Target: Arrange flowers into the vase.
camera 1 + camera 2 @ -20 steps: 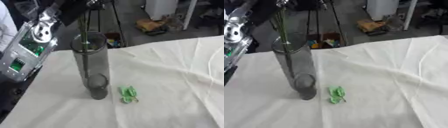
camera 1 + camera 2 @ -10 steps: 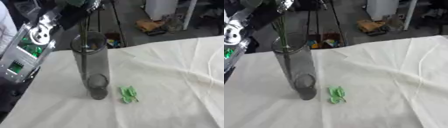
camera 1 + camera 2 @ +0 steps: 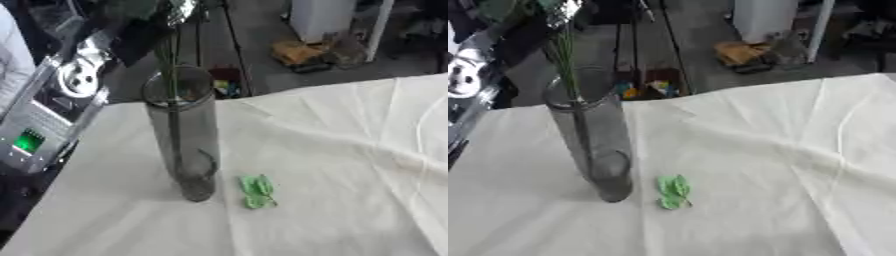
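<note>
Tall smoky glass vase [image 3: 185, 145] stands upright on the white cloth-covered table [image 3: 350, 165], left of centre, with thin green flower stems [image 3: 168, 60] running down through its mouth into the cylinder. A small green leaf sprig [image 3: 257, 191] lies flat on the cloth just beside the vase base, on its right, not touching it. Left arm [image 3: 70, 95] enters from the upper left, its hand [image 3: 140, 10] blurred at the top edge above the stems, so finger state cannot be told; right hand shows in neither view.
</note>
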`<control>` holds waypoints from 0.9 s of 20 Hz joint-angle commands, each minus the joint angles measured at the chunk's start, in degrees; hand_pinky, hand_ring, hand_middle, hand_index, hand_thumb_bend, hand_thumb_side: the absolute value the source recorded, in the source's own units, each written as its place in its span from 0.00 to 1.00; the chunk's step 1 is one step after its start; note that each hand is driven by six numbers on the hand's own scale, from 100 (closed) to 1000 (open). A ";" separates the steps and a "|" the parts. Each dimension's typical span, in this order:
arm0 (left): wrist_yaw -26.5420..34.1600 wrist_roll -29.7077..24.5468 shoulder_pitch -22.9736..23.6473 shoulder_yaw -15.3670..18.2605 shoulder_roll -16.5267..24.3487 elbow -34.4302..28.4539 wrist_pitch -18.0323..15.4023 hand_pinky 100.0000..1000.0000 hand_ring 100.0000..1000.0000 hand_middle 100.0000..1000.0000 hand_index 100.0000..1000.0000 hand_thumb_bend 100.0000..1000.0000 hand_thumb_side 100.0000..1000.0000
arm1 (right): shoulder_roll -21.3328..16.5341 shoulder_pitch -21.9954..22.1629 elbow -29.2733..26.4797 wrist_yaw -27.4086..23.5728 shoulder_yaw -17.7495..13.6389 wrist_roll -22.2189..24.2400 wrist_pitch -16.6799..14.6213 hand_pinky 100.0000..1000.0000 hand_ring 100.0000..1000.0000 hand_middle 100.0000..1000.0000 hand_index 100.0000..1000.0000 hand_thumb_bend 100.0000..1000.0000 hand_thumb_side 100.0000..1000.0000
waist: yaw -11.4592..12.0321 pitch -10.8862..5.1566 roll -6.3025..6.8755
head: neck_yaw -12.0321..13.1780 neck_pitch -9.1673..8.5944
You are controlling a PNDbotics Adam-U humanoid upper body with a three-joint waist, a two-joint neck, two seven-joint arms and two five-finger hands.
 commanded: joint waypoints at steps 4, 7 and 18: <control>0.40 0.69 -0.12 0.99 2.00 -1.01 -0.15 0.40 0.74 0.77 0.78 0.00 1.00 | -0.56 -0.46 -0.91 -0.44 -0.19 0.28 -0.11 0.15 0.28 0.15 0.50 0.00 0.94 | 0.10 -0.78 -0.47 | -0.27 -0.96; 0.07 -0.15 0.03 0.76 2.32 -1.17 -0.62 0.43 0.76 0.78 0.79 0.00 1.00 | -0.56 -0.48 -0.91 -0.48 -0.19 0.31 -0.15 0.15 0.28 0.15 0.50 0.00 0.94 | 0.12 -0.76 -0.50 | -0.29 -1.00; -4.45 -8.03 0.48 1.05 3.51 -1.61 -3.63 0.55 0.83 0.85 0.85 0.00 1.00 | -0.56 -0.41 -0.91 -0.46 -0.19 0.40 -0.05 0.15 0.28 0.15 0.50 0.00 0.94 | 0.16 -0.77 -0.38 | -0.35 -1.06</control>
